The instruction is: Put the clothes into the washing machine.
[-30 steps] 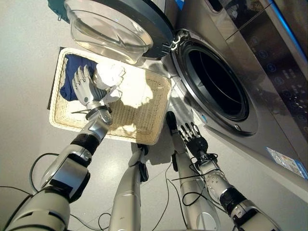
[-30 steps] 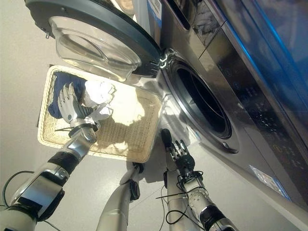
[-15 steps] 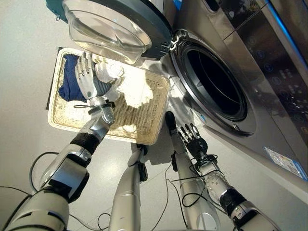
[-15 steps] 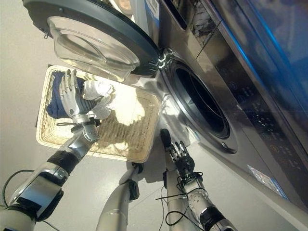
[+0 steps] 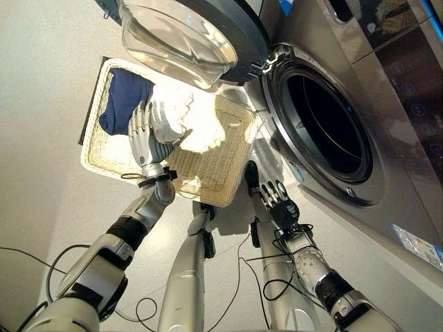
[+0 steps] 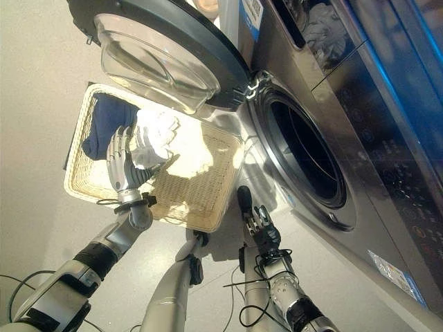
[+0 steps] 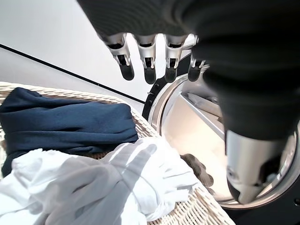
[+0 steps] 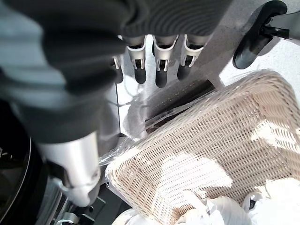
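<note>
A wicker basket [image 5: 216, 164] lies on the floor beside the washing machine. In it are a navy cloth [image 5: 124, 97] at the far left end and a crumpled white cloth [image 5: 173, 114] beside it. My left hand [image 5: 142, 135] hovers over the basket between the two cloths, open, its fingers [image 7: 149, 70] straight and holding nothing. The left wrist view has the navy cloth [image 7: 65, 124] and white cloth [image 7: 108, 183] lying below the hand. My right hand [image 5: 280, 204] is open near the floor at the foot of the machine, just past the basket's corner [image 8: 211, 140].
The washing machine's round drum opening [image 5: 325, 128] gapes dark on the right. Its door [image 5: 187, 34] with a clear bowl-shaped window is swung open and hangs over the far edge of the basket. Pale floor surrounds the basket.
The whole picture has shifted, so the camera moved. My left hand has drawn back from over the navy cloth towards the white cloth, still open. The right hand has stayed put.
</note>
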Available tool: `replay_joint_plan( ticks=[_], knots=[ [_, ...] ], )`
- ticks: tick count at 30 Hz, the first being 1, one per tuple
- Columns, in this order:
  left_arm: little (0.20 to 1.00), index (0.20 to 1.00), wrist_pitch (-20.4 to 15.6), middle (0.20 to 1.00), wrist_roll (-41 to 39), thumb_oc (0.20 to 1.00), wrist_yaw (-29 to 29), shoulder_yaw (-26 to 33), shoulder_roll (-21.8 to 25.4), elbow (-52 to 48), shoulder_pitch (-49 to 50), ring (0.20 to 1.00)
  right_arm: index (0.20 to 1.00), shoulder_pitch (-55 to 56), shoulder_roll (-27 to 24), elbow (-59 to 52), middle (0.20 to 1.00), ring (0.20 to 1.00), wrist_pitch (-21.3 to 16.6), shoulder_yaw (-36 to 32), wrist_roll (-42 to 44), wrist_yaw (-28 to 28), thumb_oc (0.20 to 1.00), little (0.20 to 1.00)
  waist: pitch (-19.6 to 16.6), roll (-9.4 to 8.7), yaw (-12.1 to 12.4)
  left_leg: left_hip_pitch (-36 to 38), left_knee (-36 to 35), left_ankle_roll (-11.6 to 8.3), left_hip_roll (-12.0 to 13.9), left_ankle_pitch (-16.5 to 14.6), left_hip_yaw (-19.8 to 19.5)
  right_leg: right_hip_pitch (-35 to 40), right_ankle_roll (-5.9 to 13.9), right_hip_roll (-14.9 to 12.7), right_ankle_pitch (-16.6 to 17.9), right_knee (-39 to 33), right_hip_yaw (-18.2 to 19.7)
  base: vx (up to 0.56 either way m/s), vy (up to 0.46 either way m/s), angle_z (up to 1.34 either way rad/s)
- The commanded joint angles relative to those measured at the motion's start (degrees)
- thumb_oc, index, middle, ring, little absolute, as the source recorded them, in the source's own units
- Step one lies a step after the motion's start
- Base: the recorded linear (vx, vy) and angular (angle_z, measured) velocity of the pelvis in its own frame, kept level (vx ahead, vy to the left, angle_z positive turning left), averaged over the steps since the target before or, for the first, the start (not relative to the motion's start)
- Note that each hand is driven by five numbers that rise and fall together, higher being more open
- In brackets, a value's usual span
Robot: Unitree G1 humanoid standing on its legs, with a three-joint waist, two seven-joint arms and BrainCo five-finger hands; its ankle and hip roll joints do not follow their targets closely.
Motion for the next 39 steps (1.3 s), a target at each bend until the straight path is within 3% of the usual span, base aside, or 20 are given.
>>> replay_joint_plan(
  ticks=[1, 13, 18, 20, 25, 31, 33, 36, 38, 39],
  knots=[
    [1.0, 1.0, 0.8, 1.0, -0.6, 1.0, 0.2, 0.7, 1.7, -0.1, -0.6, 1.0, 1.0, 3.4, -0.3, -3.8, 1.0, 1.0, -0.4, -1.4, -1.6, 1.6, 1.0, 1.0, 0.5, 1.9, 0.5, 1.3, -6.9, 0.12, -1.7, 7.9, -1.3, 2.8, 0.54, 2.6, -1.5, 2.3, -4.2, 0.0, 0.0, 0.0],
    [1.0, 1.0, 3.0, 1.0, -3.6, 1.0, -6.3, -0.2, 2.6, 11.2, -8.3, 1.0, 1.0, 1.4, -1.3, -1.7, 1.0, 1.0, 1.4, 0.3, -1.9, 3.0, 1.0, 1.0, 0.5, 0.35, -1.5, 0.8, -7.1, -0.43, -0.7, 8.1, 0.0, 1.9, 0.46, 3.3, -1.2, 2.1, -2.8, 0.0, 0.002, 0.0],
    [1.0, 1.0, 4.7, 1.0, -4.7, 1.0, -12.2, -3.1, 3.4, 13.8, -13.2, 1.0, 1.0, 0.5, -1.7, -1.2, 1.0, 1.0, 2.0, 0.9, -1.8, 2.9, 1.0, 1.0, 0.5, -0.44, -2.5, 0.5, -7.4, -0.42, -0.4, 8.1, 0.4, 1.3, 0.44, 3.7, -0.9, 1.8, -2.2, 0.0, 0.002, -0.01],
    [1.0, 1.0, 7.2, 1.0, -6.2, 1.0, -15.5, -4.5, 3.3, 15.2, -15.1, 1.0, 1.0, 0.0, -1.7, -1.0, 1.0, 1.0, 2.1, 1.2, -1.7, 3.0, 1.0, 1.0, 0.5, -0.68, -2.9, 0.2, -7.3, -0.4, -0.4, 8.0, 0.5, 0.9, 0.47, 3.8, -0.8, 1.7, -2.1, 0.02, 0.006, -0.04],
    [1.0, 1.0, 8.2, 1.0, -9.4, 1.0, -21.2, -6.6, 2.2, 17.7, -17.5, 1.0, 1.0, -1.0, -1.2, -0.7, 1.0, 1.0, 1.8, 2.0, -1.8, 2.3, 1.0, 1.0, 0.5, -1.08, -3.6, -0.3, -7.2, -0.51, -0.3, 8.0, 0.8, 0.4, 0.49, 3.9, -0.7, 1.5, -1.8, 0.02, 0.008, -0.04],
    [1.0, 1.0, 12.2, 1.0, -12.1, 1.0, -31.8, -9.4, 1.1, 19.6, -19.8, 1.0, 1.0, -1.6, -0.9, -1.0, 1.0, 1.0, 2.0, 2.6, -2.2, 1.7, 1.0, 1.0, 0.5, -1.21, -4.3, -0.9, -7.4, -0.5, -0.3, 8.0, 1.2, -0.2, 0.55, 3.9, -0.5, 1.1, -1.6, 0.01, 0.0, -0.03],
    [1.0, 1.0, 19.6, 1.0, -12.0, 1.0, -33.8, -11.0, -0.1, 21.3, -20.3, 1.0, 1.0, -2.1, -0.8, -0.9, 1.0, 1.0, 2.1, 3.0, -2.1, 1.4, 1.0, 1.0, 0.5, -1.34, -4.6, -1.3, -7.2, -0.43, -0.3, 8.0, 1.3, -0.6, 0.52, 3.9, -0.5, 1.2, -1.6, 0.0, 0.0, 0.0],
    [1.0, 1.0, 24.6, 1.0, -12.4, 1.0, -32.2, -11.4, -0.9, 24.1, -20.7, 1.0, 1.0, -2.9, -0.8, -0.2, 1.0, 1.0, 2.0, 3.4, -1.5, 1.7, 1.0, 1.0, 0.5, -1.58, -4.8, -1.5, -7.2, -0.48, -0.2, 8.0, 1.3, -0.7, 0.48, 3.8, -0.6, 1.1, -1.6, 0.0, 0.0, 0.0],
    [1.0, 1.0, 32.5, 1.0, -5.6, 1.0, -32.4, -12.1, -0.8, 27.6, -21.6, 1.0, 1.0, -3.5, -0.9, 0.5, 1.0, 1.0, 1.7, 4.1, -0.6, 2.3, 1.0, 1.0, 0.5, -1.9, -5.0, -1.8, -7.0, -0.7, 0.1, 8.0, 1.2, -0.9, 0.52, 3.7, -0.7, 1.1, -1.5, 0.01, -0.007, -0.02],
    [1.0, 1.0, 33.3, 1.0, -2.8, 1.0, -33.6, -12.6, -0.4, 28.9, -22.0, 1.0, 1.0, -3.8, -1.2, 0.7, 1.0, 1.0, 1.8, 4.3, -0.1, 2.6, 1.0, 1.0, 0.5, -1.97, -5.1, -1.7, -7.1, -0.75, 0.1, 8.0, 1.2, -0.9, 0.5, 3.7, -0.8, 1.1, -1.5, 0.01, -0.01, -0.04]
  ],
)
